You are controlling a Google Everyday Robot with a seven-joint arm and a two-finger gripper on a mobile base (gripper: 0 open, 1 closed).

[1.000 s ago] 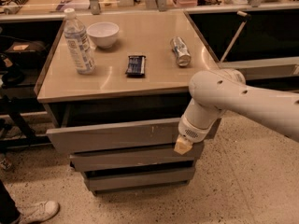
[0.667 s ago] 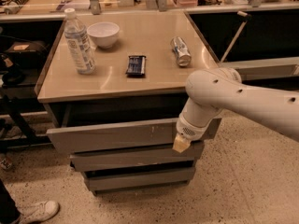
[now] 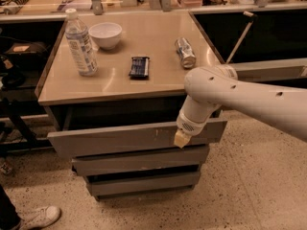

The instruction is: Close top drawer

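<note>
1. Change: compared with a second ago, the gripper [image 3: 181, 139] sits slightly higher and further left on the drawer front. The top drawer [image 3: 110, 140] shows no clear shift.
2. Gripper: its cream tip is against the drawer's front panel, right of centre. It is closed.
3. Top drawer: it lies directly behind and to either side of the gripper, and stands partly open, out beyond the two lower drawer fronts [image 3: 139, 161] beneath the gripper.
4. Orientation: its long axis runs left to right across the view, rising slightly to the right. The front panel faces out from the cabinet toward the camera.
5. Small white scuff marks [image 3: 156, 132] lie just left of the gripper.
</note>
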